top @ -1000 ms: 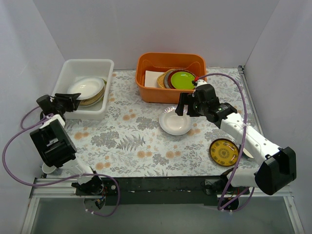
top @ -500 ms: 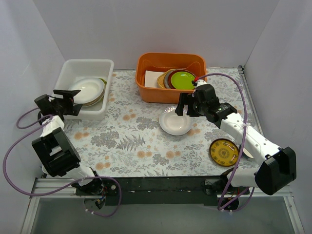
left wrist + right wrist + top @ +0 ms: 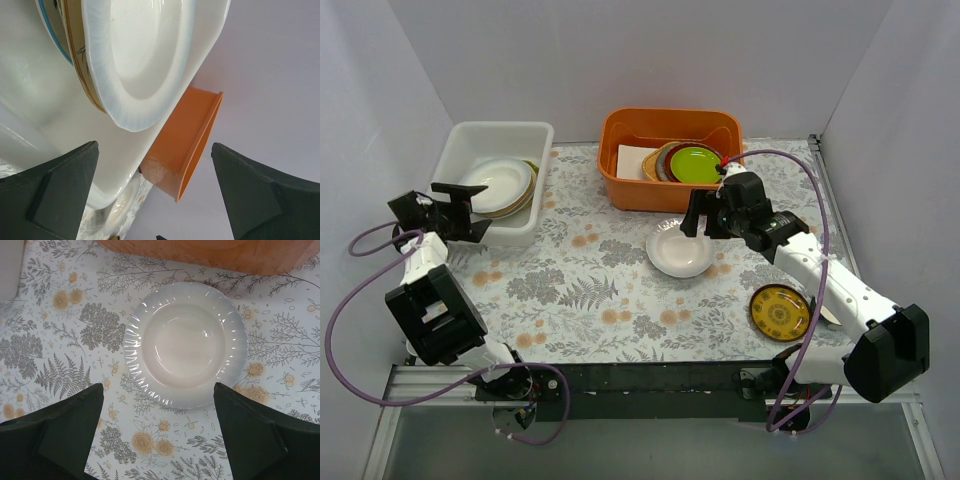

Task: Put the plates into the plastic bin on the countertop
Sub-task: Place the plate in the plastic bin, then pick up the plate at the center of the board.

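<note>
The plastic bin [image 3: 500, 127] stands at the back left of the countertop [image 3: 590, 290] with a stack of plates inside, a white plate [image 3: 498, 181] lying on top. My left gripper [image 3: 467, 212] is open just outside the bin's near wall, holding nothing. In the left wrist view the white plate [image 3: 145, 55] rests over other rims, past my spread left gripper [image 3: 155, 200]. My right gripper [image 3: 694, 218] is open above a white plate [image 3: 679, 250] on the countertop. The right wrist view shows that plate [image 3: 186, 342] beyond my right gripper [image 3: 160, 435]. A dark brown-gold plate [image 3: 779, 311] lies near the right.
An orange tub [image 3: 670, 113] at the back centre holds a lime-green plate [image 3: 695, 162] and darker-rimmed plates. Its corner [image 3: 192, 135] shows in the left wrist view. White walls close in the left, back and right sides.
My left gripper has opened and drawn back slightly; the white plate it held now lies flat on the stack in the bin. The right arm has barely moved.
</note>
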You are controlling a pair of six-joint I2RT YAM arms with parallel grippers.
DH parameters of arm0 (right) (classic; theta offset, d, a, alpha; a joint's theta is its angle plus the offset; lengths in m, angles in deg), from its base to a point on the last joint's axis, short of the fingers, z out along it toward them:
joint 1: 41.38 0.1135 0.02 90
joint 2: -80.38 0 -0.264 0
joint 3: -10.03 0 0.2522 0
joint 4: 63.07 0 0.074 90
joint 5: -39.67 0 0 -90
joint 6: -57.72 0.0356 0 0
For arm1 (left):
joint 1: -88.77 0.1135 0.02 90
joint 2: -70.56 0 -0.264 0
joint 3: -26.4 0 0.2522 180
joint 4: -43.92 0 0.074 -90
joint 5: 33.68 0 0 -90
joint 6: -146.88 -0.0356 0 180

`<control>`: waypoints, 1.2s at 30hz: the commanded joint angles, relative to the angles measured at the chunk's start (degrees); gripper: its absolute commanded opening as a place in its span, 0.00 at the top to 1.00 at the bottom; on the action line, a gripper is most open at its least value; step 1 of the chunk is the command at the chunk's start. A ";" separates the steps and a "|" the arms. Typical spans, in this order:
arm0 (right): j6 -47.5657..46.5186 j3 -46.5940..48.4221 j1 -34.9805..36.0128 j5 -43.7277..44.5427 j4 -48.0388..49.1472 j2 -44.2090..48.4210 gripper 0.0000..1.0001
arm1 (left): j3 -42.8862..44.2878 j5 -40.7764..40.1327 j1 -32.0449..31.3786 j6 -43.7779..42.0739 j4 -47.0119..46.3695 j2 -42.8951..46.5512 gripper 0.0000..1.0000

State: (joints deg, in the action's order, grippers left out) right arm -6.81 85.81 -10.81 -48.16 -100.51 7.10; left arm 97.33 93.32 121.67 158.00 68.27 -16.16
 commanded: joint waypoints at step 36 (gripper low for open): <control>0.54 1.44 -0.86 -5.95 1.89 4.02 0.02 | -6.37 -4.99 -18.66 -13.14 14.11 31.34 0.02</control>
State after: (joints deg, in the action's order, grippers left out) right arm -6.72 85.83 -11.38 -52.59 -100.64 10.60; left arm 91.80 91.70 106.37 147.22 81.60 11.84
